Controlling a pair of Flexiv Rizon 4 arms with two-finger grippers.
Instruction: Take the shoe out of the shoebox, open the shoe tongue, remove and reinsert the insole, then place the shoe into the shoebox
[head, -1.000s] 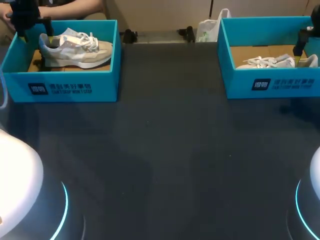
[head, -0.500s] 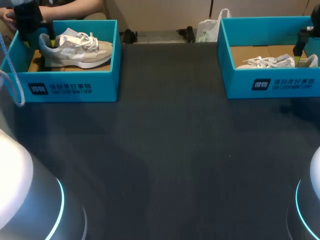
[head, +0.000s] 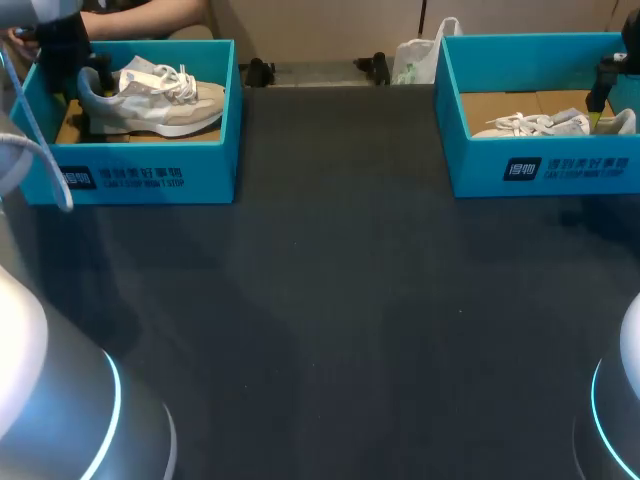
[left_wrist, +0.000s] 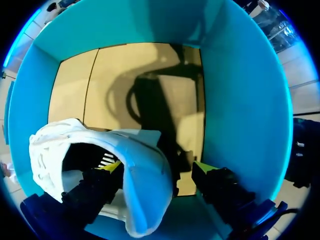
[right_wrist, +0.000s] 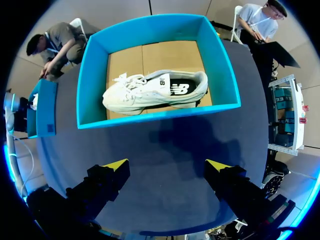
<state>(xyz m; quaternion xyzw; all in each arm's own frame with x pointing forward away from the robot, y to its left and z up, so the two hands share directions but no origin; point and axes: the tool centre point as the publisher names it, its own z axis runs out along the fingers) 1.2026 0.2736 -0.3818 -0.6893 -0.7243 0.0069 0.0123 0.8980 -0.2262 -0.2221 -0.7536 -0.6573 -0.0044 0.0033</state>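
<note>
A beige and white shoe (head: 150, 98) lies in the blue shoebox (head: 140, 175) at the far left. My left gripper (head: 85, 80) hangs at its heel. In the left wrist view the gripper (left_wrist: 156, 167) is open inside the box (left_wrist: 240, 100). One finger (left_wrist: 107, 170) is in the shoe's (left_wrist: 55, 145) heel opening. The other finger (left_wrist: 205, 172) stands apart from the heel, by the box wall. A second white shoe (right_wrist: 155, 92) lies in the far-right shoebox (right_wrist: 150, 117). My right gripper (right_wrist: 167, 165) is open above the table just in front of that box, holding nothing.
The wide dark tabletop (head: 330, 300) stretches between the two boxes and toward me. Two small dark objects (head: 260, 72) sit at the table's far edge. A pale cable (head: 40, 160) hangs from my left arm in front of the left box.
My left arm has moved down a little, toward the shoe's heel. The shoes, boxes and right arm have not moved.
</note>
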